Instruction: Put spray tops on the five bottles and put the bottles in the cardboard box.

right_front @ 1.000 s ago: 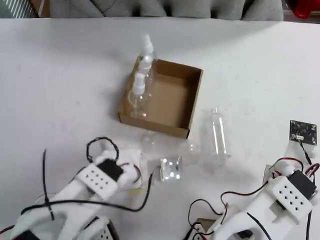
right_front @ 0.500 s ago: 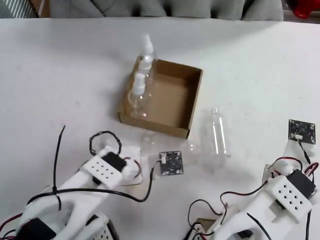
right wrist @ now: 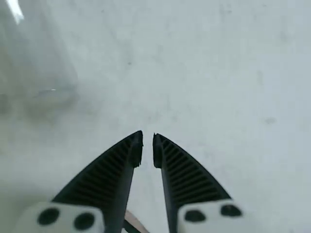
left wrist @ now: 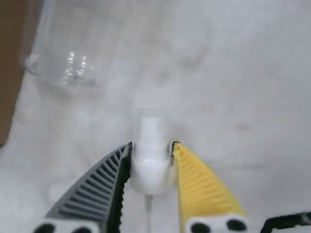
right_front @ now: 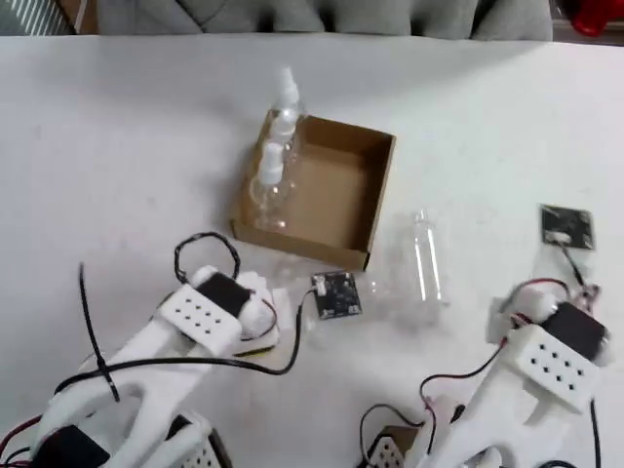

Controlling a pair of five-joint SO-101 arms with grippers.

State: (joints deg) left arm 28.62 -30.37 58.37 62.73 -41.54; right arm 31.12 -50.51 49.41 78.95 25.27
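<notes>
My left gripper (left wrist: 151, 150) is shut on a white spray top (left wrist: 149, 160), held just above the table near a clear bottle (left wrist: 68, 53) that lies on its side by the cardboard box (right_front: 336, 190). In the high view the left arm (right_front: 210, 312) sits in front of the box. Three capped bottles (right_front: 274, 156) stand in the box's left side. Another clear bottle without a top (right_front: 426, 255) lies right of the box. My right gripper (right wrist: 147, 145) is shut and empty over bare table, beside a clear bottle (right wrist: 34, 63).
The right arm (right_front: 551, 351) is at the table's front right. Black and red cables (right_front: 195, 366) trail from both arms along the front edge. Chairs stand behind the table's far edge.
The left arm has moved forward toward the box and the lying bottle. The right arm has shifted left and farther onto the table.
</notes>
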